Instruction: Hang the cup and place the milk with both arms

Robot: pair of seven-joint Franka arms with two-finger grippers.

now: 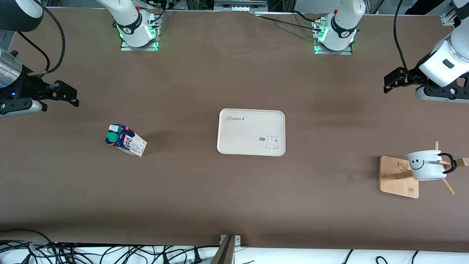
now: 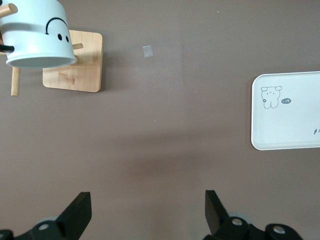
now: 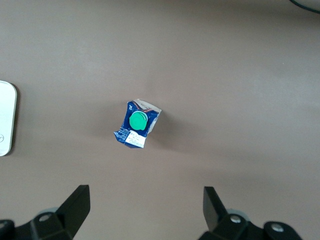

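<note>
The white cup [image 1: 427, 165] with the smiley face hangs by its black handle on a peg of a wooden rack [image 1: 397, 183] at the left arm's end of the table. It also shows in the left wrist view [image 2: 37, 35]. The milk [image 1: 125, 140] stands on the table toward the right arm's end, and shows from above in the right wrist view [image 3: 137, 125]. My left gripper [image 1: 394, 80] is open and empty in the air, away from the rack [image 2: 80, 70]. My right gripper [image 1: 67, 93] is open and empty over the table near the milk.
A white tray [image 1: 242, 135] with a rabbit drawing lies flat at the table's middle, between the milk and the rack. Its edge shows in both wrist views [image 2: 295, 125] [image 3: 4, 120]. Cables lie along the table's edge nearest the front camera.
</note>
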